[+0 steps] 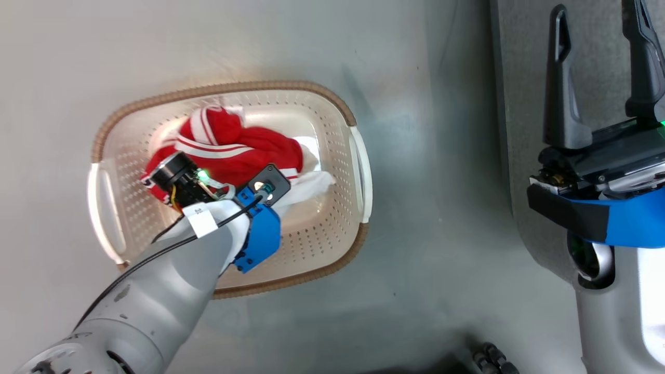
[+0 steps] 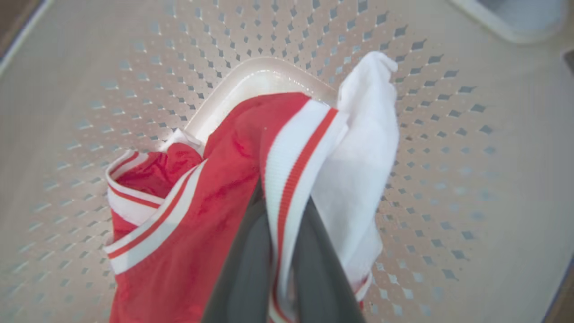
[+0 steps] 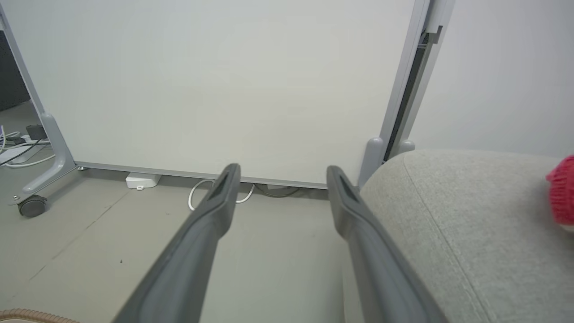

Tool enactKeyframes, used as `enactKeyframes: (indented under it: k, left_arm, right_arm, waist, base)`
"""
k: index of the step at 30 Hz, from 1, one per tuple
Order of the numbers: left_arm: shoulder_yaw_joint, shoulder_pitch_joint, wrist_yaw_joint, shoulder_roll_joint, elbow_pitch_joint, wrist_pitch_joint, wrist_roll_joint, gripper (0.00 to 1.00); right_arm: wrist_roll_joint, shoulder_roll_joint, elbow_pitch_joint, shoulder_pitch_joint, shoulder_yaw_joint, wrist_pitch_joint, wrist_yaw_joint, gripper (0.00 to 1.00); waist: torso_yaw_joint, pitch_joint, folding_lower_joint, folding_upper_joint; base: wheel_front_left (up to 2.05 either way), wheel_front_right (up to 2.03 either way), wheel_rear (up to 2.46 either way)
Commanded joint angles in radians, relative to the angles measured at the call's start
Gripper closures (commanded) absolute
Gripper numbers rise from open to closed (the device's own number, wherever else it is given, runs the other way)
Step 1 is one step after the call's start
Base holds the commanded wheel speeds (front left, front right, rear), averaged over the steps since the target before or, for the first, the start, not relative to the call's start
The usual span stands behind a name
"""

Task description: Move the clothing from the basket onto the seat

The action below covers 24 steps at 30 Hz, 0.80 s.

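Left gripper (image 2: 285,199) is clamped on the red sports garment (image 2: 202,215) with white striped trim. The fingers (image 2: 244,264) pinch a fold of the red-and-white band, and their tips are buried in the cloth. In the head view the left wrist and pale forearm (image 1: 171,280) cover the grip point, so the fingers can't be seen there. The garment (image 1: 244,150) is inside the cream-white perforated plastic laundry basket (image 1: 234,88) with the brown woven-look rim, bunched toward the basket's left half. The basket stands on the grey floor (image 1: 415,156). A white cloth (image 2: 367,148) hangs beside the pinched band; can't tell if it's the garment's lining or a separate piece. It trails to the right of the heap in the head view (image 1: 311,182). Lettering isn't readable, and I can't pick out a second garment in the bundle. The wrist view shows basket wall (image 2: 134,67) on all sides, blurred at the edges. Right gripper (image 1: 597,31) has its fingers wide apart and holds nothing; it sits over the edge of the light grey woven-fabric sofa (image 1: 514,104), and the frame top cuts off one fingertip. The right wrist view shows the same spread fingers (image 3: 282,172), the sofa seam (image 3: 471,224), and a red knitted object (image 3: 563,193) cut by the right edge, which I can't identify. A white wheeled panel (image 3: 224,89) stands behind.
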Motion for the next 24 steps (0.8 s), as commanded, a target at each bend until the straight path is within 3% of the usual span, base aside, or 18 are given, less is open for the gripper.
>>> enactKeyframes:
  k: [1,14,24]
  left_arm:
    - [-0.002,0.008,0.0,-0.012,-0.007,-0.019,-0.016,1.0]
    - [0.019,0.052,0.0,-0.055,-0.031,-0.146,-0.101,1.0]
    - [0.097,0.08,0.017,-0.028,-0.118,-0.16,-0.128,1.0]
  right_arm:
    - [-0.001,-0.011,0.005,0.008,-0.009,-0.004,0.0,0.0]
    - [0.008,-0.021,0.079,0.077,-0.024,-0.004,0.0,0.0]
    - [0.025,-0.006,0.142,0.161,-0.036,-0.004,0.0,0.0]
  waist:
    - [0.032,-0.057,0.0,0.0]
    - [0.097,-0.294,0.0,0.0]
    - [0.124,-0.475,0.0,0.0]
  base:
    - [0.0,0.0,0.0]
    - [0.0,0.0,0.0]
    - [0.0,0.0,0.0]
